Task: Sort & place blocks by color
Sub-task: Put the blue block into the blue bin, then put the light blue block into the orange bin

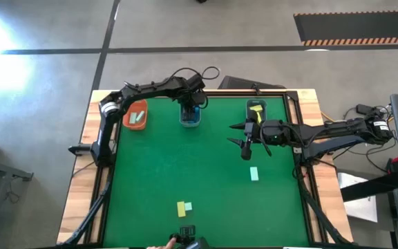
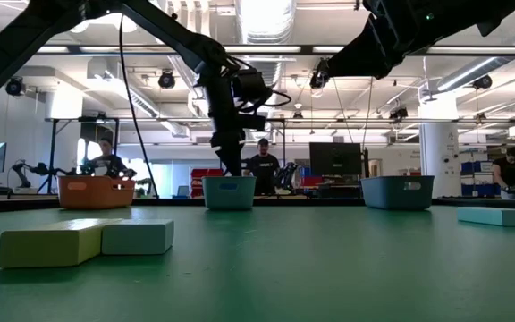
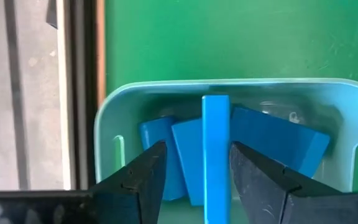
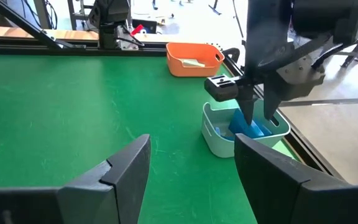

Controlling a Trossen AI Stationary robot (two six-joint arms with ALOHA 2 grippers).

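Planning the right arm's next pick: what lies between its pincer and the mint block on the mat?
Nothing: in the high view only bare green mat separates the right pincer, open, from the mint block.

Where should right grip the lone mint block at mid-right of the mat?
Judgement: the mint block lies flat, alone on open mat, long axis running near to far. Come straight down with the right gripper, open and empty, and pinch its long side faces mid-length.
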